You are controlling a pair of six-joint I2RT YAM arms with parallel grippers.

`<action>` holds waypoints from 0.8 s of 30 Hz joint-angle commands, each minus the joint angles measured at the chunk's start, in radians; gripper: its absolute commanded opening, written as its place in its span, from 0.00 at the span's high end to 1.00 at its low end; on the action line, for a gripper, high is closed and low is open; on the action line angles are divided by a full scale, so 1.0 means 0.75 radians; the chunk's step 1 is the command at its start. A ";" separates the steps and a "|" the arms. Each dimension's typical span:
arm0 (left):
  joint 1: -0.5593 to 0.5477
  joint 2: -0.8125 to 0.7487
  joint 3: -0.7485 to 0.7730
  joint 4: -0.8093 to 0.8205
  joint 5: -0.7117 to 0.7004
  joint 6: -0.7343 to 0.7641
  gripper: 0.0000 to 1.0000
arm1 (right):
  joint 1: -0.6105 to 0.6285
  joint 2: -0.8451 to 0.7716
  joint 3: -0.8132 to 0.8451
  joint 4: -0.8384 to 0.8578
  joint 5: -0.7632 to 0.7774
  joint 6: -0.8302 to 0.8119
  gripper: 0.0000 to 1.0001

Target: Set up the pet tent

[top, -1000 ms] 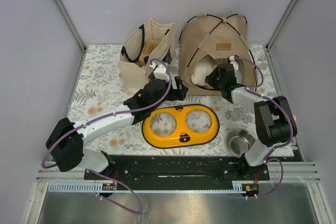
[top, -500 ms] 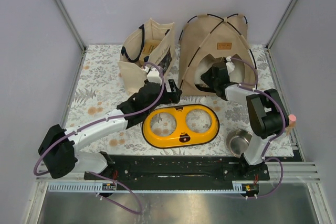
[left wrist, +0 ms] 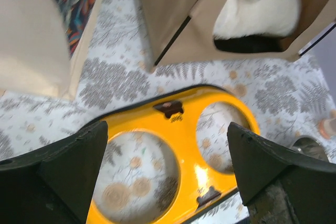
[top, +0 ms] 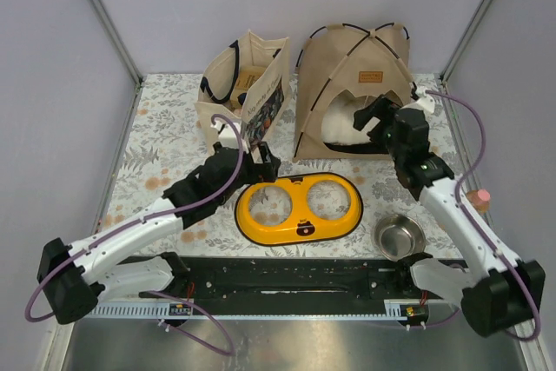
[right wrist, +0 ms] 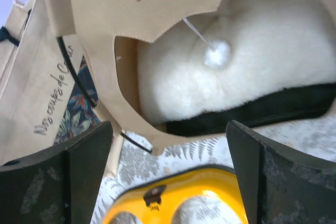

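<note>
The pet tent [top: 352, 62] stands upright at about 1 o'clock on the floral tabletop [top: 161, 136], seen from overhead. It is tan canvas stretched over thin black poles [top: 322, 76]. Its arched doorway faces 6 o'clock, toward the arm bases. A small brown label patch [top: 372, 76] sits above the arch. A cream fluffy pillow [top: 340, 119] fills the doorway, and in the right wrist view a white pompom [right wrist: 218, 53] hangs on a string in front of it.

The right gripper [top: 373, 113] hovers just outside the doorway at the tent's 5 o'clock, fingers spread wide and holding nothing. The left gripper [top: 263, 161] is at the tent's 8 o'clock, near its front corner, also spread wide and holding nothing.

A beige tote bag [top: 239, 84] with black handles stands at 11 o'clock, just beside the tent. A yellow two-hole bowl stand [top: 300, 208] lies near the middle, at the tent's 6 o'clock, with the floral cloth showing through both holes. A steel bowl [top: 399, 235] sits at 4 o'clock, near the stand but apart from it.
</note>
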State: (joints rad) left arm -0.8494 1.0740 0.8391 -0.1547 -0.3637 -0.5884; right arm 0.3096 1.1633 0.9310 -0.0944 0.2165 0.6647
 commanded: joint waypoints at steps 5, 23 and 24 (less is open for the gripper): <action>0.008 -0.325 -0.200 -0.170 -0.022 -0.099 0.01 | -0.024 -0.391 -0.073 -0.653 0.090 -0.087 0.07; -0.371 0.426 -0.019 0.622 0.554 -0.322 0.10 | -0.026 -0.855 0.057 -1.236 0.094 0.008 0.23; -0.389 0.512 0.006 0.741 0.603 -0.369 0.11 | -0.026 -0.886 0.096 -1.246 0.116 -0.003 0.24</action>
State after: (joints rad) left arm -1.0882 1.3022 0.7490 0.0387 -0.0517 -0.7460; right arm 0.2935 0.5724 0.8898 -0.9627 0.2470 0.6777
